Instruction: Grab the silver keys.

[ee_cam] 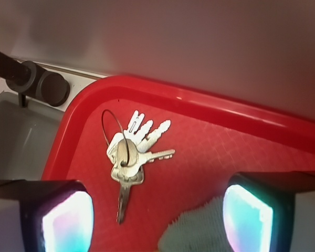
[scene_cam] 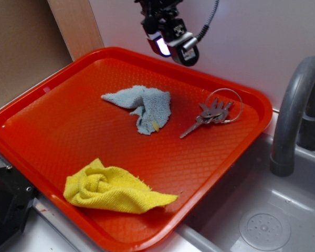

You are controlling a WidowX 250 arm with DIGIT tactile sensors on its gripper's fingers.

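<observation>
The silver keys (scene_cam: 212, 114) lie flat on the red tray (scene_cam: 52, 121) near its far right corner, fanned on a thin wire ring with one longer key pointing toward the tray's middle. My gripper (scene_cam: 172, 46) hangs high above the tray's back edge, to the left of the keys and well clear of them. In the wrist view the keys (ee_cam: 130, 157) sit ahead of the gripper (ee_cam: 157, 220), on the red tray (ee_cam: 241, 152). Both glowing fingertips (ee_cam: 68, 223) stand wide apart, open, with nothing between them.
A grey-blue cloth (scene_cam: 144, 106) lies crumpled mid-tray just left of the keys, and its edge (ee_cam: 199, 231) shows in the wrist view. A yellow cloth (scene_cam: 113, 189) sits at the tray's front. A grey faucet (scene_cam: 296, 110) and sink (scene_cam: 262, 220) stand to the right.
</observation>
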